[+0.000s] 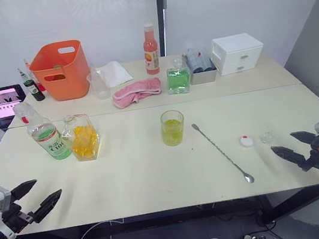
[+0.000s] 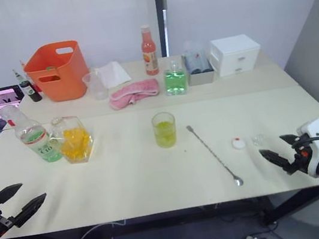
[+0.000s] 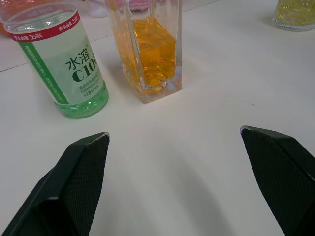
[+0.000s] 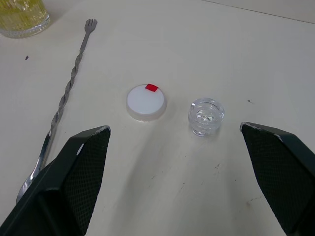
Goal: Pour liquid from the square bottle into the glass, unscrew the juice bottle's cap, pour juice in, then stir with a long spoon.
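Left wrist view: the juice bottle (image 3: 64, 59) is cut off at upper left; both fingers of the left gripper are held wide.

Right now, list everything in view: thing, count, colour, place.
Clear drinking tumbler: 1, yellow-green liquid inside, table centre.
Square faceted glass bottle: 1, orange contents, unstoppered, front left.
Slim plastic juice bottle: 1, green-white label, uncapped, just left of square bottle.
Long twisted silver spoon: 1, lying right of tumbler.
White screw cap: 1, near spoon.
Round glass stopper: 1, clear, beside cap.
Orange bucket: 1, back left.
Pink cloth: 1, back centre.
Green-filled square bottle: 1, back.
White-capped orange bottle: 1, back.
White drawer box: 1, back right.
Left end effector: open.
Right end effector: open.
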`<state>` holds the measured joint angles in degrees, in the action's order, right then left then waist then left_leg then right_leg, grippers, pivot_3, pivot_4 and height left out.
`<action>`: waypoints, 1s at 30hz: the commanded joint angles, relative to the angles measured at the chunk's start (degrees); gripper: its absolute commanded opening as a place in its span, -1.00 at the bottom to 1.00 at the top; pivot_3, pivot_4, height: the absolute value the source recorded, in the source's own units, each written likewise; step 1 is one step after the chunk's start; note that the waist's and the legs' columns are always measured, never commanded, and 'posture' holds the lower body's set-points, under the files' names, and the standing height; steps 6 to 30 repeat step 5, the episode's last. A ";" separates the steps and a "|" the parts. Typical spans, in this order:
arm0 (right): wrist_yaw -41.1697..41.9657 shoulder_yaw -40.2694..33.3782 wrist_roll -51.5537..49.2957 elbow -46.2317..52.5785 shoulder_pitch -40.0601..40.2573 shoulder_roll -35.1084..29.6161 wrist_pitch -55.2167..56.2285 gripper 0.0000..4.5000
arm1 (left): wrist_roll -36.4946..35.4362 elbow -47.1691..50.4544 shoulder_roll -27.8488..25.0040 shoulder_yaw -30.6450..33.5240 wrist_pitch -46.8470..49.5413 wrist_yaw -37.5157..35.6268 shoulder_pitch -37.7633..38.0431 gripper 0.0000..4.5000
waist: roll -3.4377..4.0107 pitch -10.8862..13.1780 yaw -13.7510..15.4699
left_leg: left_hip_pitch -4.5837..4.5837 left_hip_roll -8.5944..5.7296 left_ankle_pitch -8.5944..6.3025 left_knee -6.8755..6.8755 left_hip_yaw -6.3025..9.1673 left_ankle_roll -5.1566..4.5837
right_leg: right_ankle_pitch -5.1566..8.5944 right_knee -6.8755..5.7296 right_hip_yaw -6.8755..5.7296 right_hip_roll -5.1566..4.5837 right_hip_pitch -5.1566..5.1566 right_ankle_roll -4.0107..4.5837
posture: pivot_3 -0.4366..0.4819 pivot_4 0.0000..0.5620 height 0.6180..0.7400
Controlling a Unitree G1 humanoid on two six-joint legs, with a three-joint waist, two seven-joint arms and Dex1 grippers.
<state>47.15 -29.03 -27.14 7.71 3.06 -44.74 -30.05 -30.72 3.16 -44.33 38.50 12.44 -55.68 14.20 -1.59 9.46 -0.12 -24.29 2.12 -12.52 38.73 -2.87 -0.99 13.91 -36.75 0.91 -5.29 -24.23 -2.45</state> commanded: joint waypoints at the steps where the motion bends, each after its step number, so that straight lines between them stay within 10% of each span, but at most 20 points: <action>1: -0.28 -2.21 -0.24 0.56 0.03 -1.51 0.75 0.99 | -0.30 1.83 -0.68 1.45 -0.41 0.51 0.05 1.00 | 0.00 0.00 0.00 | 0.00 0.00 0.00 0.00 -0.01 0.00 | 0.00 0.00 0.00 0.00 0.00 0.00 | -0.05 -0.47 0.59; 30: -0.54 -2.46 -0.60 1.03 0.34 -1.81 0.14 0.99 | 0.52 1.66 -1.38 0.91 -0.20 0.59 -0.10 1.00 | 0.00 0.00 0.00 | 0.00 0.01 0.00 0.00 -0.01 0.00 | 0.00 0.00 0.00 0.01 0.00 0.00 | -0.05 -0.47 0.59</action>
